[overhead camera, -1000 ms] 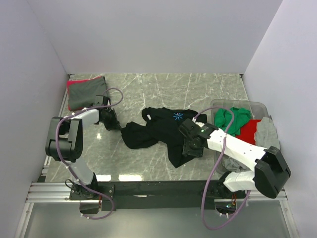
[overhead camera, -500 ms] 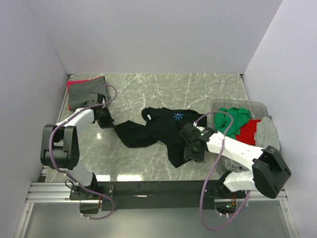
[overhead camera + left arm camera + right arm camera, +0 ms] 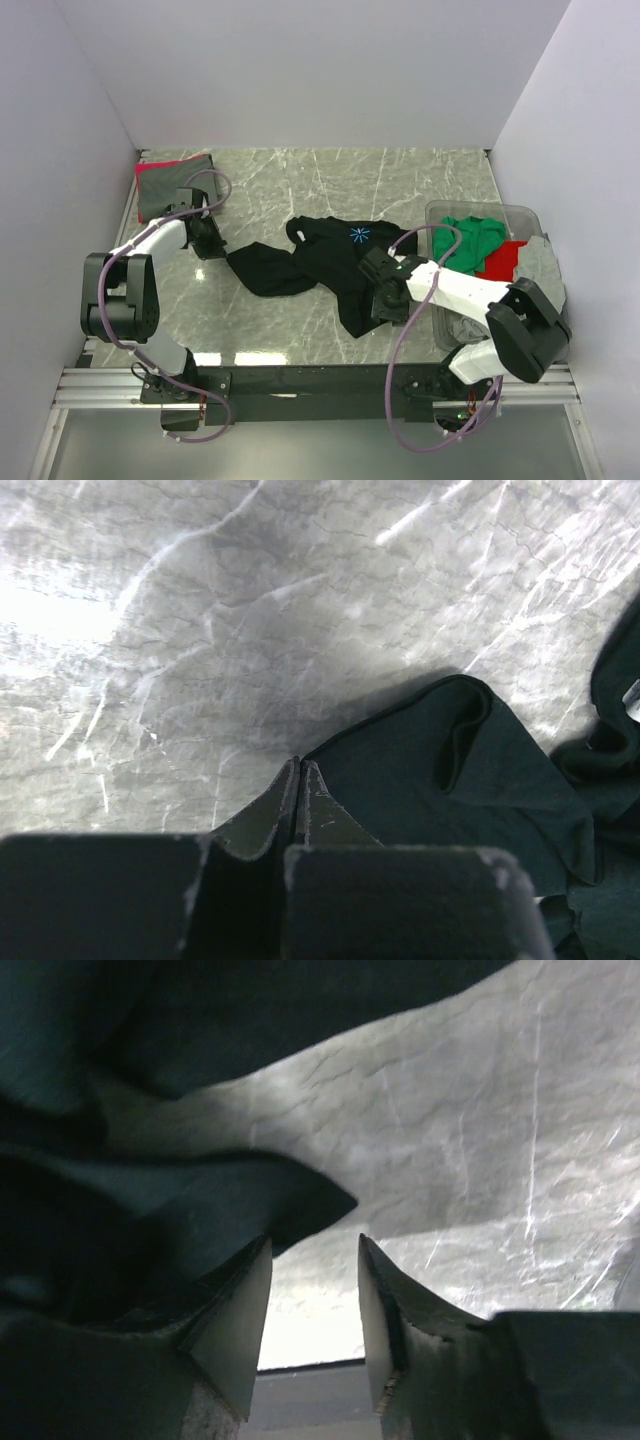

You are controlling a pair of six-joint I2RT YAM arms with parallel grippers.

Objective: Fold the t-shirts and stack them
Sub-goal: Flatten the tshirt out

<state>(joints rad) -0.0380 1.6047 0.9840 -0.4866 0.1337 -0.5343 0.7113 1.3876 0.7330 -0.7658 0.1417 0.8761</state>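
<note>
The large black t-shirt (image 3: pixel 320 262) lies crumpled at mid-table and also shows in the left wrist view (image 3: pixel 470 770) and the right wrist view (image 3: pixel 150 1200). My left gripper (image 3: pixel 212 243) is at the shirt's left end, its jaws shut (image 3: pixel 300 765) right at the cloth's edge, low over the table. My right gripper (image 3: pixel 383 303) is at the shirt's near right corner, open (image 3: pixel 312 1260), with only bare table between its jaws; its left finger (image 3: pixel 235 1310) touches the cloth. A folded grey t-shirt (image 3: pixel 175 190) lies on a red one (image 3: pixel 150 167) at the back left.
The clear bin (image 3: pixel 520 213) at the right holds a green t-shirt (image 3: pixel 470 240), a red t-shirt (image 3: pixel 503 262) and a grey t-shirt (image 3: pixel 543 270). White walls close in the table. The black front rail (image 3: pixel 320 380) runs along the near edge.
My left gripper moved left and back, and the black shirt's left end stretched out after it. My right gripper moved down at the shirt's near right corner.
</note>
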